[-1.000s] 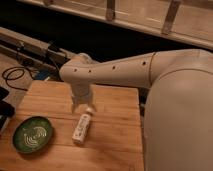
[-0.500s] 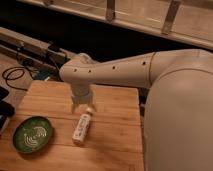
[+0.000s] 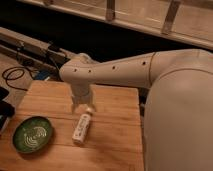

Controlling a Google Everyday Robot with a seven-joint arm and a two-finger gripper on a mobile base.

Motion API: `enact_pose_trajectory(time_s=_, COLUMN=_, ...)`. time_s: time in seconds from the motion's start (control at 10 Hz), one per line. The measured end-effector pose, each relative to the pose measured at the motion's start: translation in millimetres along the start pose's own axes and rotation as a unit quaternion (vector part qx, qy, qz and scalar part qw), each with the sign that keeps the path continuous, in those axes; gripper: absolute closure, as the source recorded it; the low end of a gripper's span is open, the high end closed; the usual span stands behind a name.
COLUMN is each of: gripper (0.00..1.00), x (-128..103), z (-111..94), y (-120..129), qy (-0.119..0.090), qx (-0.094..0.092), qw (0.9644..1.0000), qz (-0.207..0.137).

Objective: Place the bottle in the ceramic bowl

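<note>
The small white bottle (image 3: 82, 127) lies on its side on the wooden table (image 3: 115, 135), near the middle. The dark green ceramic bowl (image 3: 33, 134) with pale swirl lines sits on the table at the left front, apart from the bottle. My gripper (image 3: 84, 106) hangs from the white arm well above the far end of the bottle, pointing down at the table.
The large white arm (image 3: 150, 70) crosses from the right over the table's back half. Black cables (image 3: 15, 77) lie on the floor at the left. A dark rail and a light counter edge (image 3: 140, 20) run along the back.
</note>
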Motion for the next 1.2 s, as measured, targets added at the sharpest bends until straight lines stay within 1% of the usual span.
enact_pose_trajectory(time_s=0.8, gripper=0.35, x=0.1, z=-0.5, y=-0.8, qy=-0.002, qx=0.001, qw=1.0000, qz=-0.001)
enact_pose_trajectory(time_s=0.9, gripper=0.35, x=-0.2, z=2.2, y=-2.5, qy=-0.014, qx=-0.004, qw=0.9999, qz=0.007)
enact_pose_trajectory(time_s=1.0, gripper=0.35, x=1.0, z=9.2, y=-7.2, qy=-0.027, qx=-0.002, qw=0.9995, qz=0.018)
enact_pose_trajectory(time_s=1.1, gripper=0.35, x=-0.2, z=18.8, y=-8.6, qy=-0.036, qx=-0.002, qw=0.9991, qz=0.023)
enact_pose_trajectory(time_s=1.2, gripper=0.35, x=0.0, z=36.9, y=-6.8, qy=-0.044, qx=-0.001, qw=0.9987, qz=0.026)
